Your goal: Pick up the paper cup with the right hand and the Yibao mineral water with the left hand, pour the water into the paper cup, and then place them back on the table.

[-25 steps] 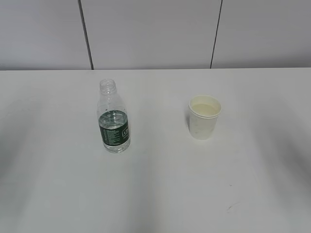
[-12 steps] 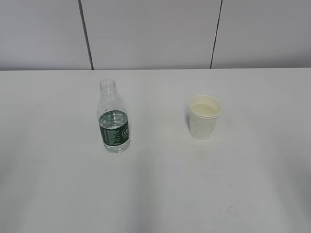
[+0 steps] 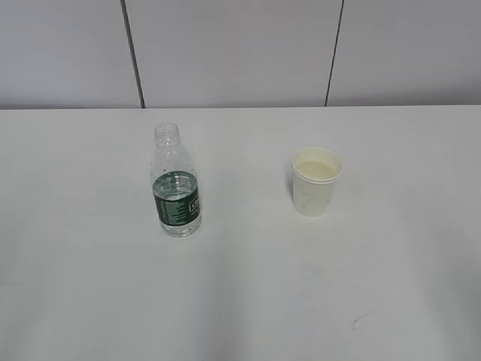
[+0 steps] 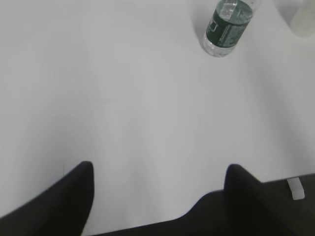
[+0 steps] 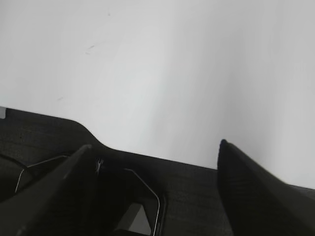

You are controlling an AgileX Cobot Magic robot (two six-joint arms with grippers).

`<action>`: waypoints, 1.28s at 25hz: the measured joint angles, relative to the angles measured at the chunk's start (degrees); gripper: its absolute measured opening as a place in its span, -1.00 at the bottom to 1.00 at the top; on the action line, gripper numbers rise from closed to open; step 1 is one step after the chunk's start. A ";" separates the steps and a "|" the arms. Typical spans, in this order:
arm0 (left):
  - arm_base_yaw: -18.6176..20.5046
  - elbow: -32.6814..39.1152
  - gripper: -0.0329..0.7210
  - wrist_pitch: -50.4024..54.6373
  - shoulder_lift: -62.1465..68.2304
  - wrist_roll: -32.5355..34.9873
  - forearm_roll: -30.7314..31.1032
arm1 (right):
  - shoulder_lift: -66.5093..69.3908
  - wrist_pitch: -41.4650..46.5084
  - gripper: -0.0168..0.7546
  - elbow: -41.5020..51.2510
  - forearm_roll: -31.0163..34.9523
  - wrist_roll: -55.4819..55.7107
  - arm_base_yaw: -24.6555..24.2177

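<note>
The Yibao mineral water (image 3: 176, 184) stands upright and capless on the white table (image 3: 248, 286), left of centre, part full. It also shows at the top of the left wrist view (image 4: 226, 27). The paper cup (image 3: 316, 180) stands upright to its right, empty; a blurred edge of it shows at the top right of the left wrist view (image 4: 302, 17). Neither arm appears in the exterior view. My left gripper (image 4: 160, 172) is open and empty, far back from the bottle over the table's near edge. My right gripper (image 5: 155, 147) is open and empty over the table's edge.
A small scuff mark (image 3: 359, 322) lies on the table at the front right and shows in the right wrist view (image 5: 91, 48). A grey panelled wall (image 3: 240, 53) rises behind the table. Dark floor and a metal frame (image 5: 142, 196) lie below the table's edge.
</note>
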 joint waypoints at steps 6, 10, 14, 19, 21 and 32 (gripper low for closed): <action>0.00 0.00 0.40 -0.05 -7.22 0.00 0.00 | -10.22 0.00 0.58 0.10 0.11 0.00 0.00; 0.00 0.00 0.38 0.08 -11.70 0.00 0.00 | -18.09 0.00 0.58 0.10 0.21 0.00 0.00; 0.00 0.00 0.36 0.10 -12.12 0.00 -0.07 | -25.24 0.21 0.58 0.10 0.32 0.00 0.00; 0.00 0.00 0.36 0.11 -12.13 0.00 -0.13 | -27.26 0.43 0.58 0.10 0.32 0.00 0.00; 0.00 0.00 0.36 0.11 -12.13 0.00 -0.13 | -27.26 0.43 0.58 0.10 0.32 0.81 0.00; 0.00 0.00 0.36 0.11 -12.13 0.00 -0.13 | -27.26 0.33 0.58 0.10 -2.25 5.56 0.00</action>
